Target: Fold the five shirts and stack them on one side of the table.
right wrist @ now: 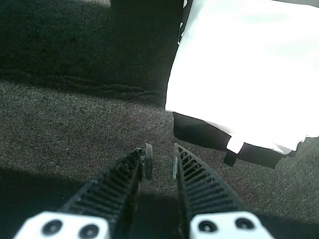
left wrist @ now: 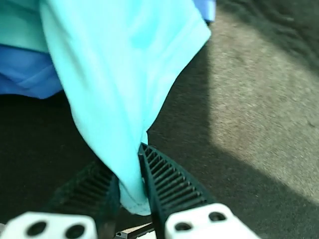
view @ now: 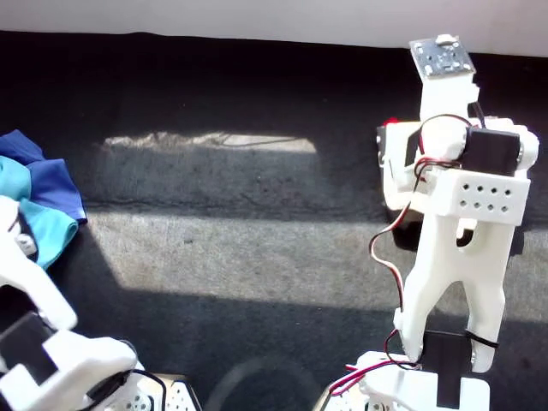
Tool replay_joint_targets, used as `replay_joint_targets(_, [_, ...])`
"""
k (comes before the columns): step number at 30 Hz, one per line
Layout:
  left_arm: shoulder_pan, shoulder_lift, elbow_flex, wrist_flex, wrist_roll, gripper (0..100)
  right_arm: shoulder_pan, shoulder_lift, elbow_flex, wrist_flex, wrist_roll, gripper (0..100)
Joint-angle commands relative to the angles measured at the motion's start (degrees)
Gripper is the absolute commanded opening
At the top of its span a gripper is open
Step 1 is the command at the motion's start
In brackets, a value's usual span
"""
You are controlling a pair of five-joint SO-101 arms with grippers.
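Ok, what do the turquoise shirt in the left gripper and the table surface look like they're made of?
The turquoise shirt looks like a thin, smooth knit, possibly synthetic: it drapes in soft folds with a stitched hem where the left gripper pinches it. The table surface looks like dark, matte felt or short-pile carpet, going by its fuzzy grain.

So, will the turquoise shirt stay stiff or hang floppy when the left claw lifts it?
Probably floppy: the turquoise shirt drapes in soft folds from the left claw. Likely light, since a thin pinched edge holds it. It may drag the blue shirt lying against it.
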Motion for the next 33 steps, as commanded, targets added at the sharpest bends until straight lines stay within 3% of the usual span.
replay_joint_targets(1, [12.6, -12.6, -2.1, 4.6, 0.7, 1, 0.7, -2.2, 5.0, 0.3, -0.5, 7.7])
replay_joint_targets(8, [37.5, -27.3, -2.4, 5.6, 5.2, 1, 9.2, -2.2, 13.0, -3.8, -6.5, 7.7])
replay_joint_targets(17, [62.3, -28.6, -2.4, 3.3, 11.2, 1, 17.0, -2.2, 15.8, -4.0, -6.6, 7.7])
replay_joint_targets(23, [70.2, -28.7, -2.4, 1.0, 11.9, 1, 17.6, -2.2, 15.8, -3.6, -6.6, 7.7])
replay_joint_targets(27, [71.0, -28.6, -1.8, -0.4, 12.0, 1, 17.5, -2.2, 15.8, -3.6, -6.7, 7.7])
replay_joint_targets(33, [69.4, -28.9, -1.8, 0.0, 12.0, 21, 16.7, -2.2, 15.8, -3.7, -6.9, 7.7])
